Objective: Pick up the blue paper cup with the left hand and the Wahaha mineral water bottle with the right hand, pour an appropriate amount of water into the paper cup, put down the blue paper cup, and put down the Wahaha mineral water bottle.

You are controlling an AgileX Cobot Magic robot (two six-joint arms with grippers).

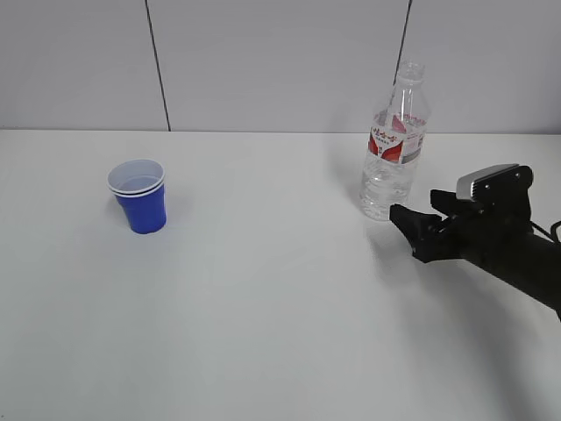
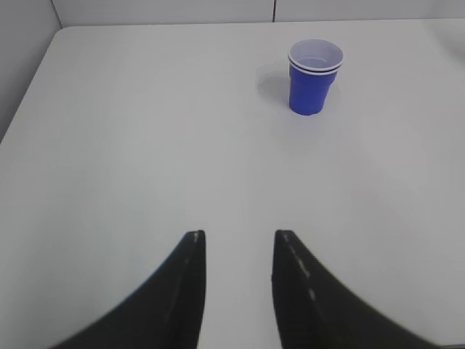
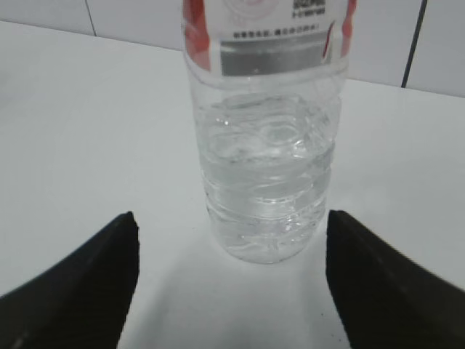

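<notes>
The blue paper cup [image 1: 138,195] stands upright on the left of the white table, its white double rim up. In the left wrist view the cup [image 2: 314,76] is far ahead and to the right of my left gripper [image 2: 238,234], which is partly open and empty; this gripper is out of the exterior view. The Wahaha mineral water bottle [image 1: 394,145] stands upright and capless at the right. My right gripper [image 1: 412,219] is open just to the right of its base, not touching it. In the right wrist view the bottle [image 3: 265,145] stands just beyond my right gripper [image 3: 230,218], with clear water [image 3: 269,182] in its lower part.
The white table [image 1: 263,307] meets a grey panelled wall [image 1: 263,61] at the back. The table's left edge and rounded corner [image 2: 43,65] show in the left wrist view.
</notes>
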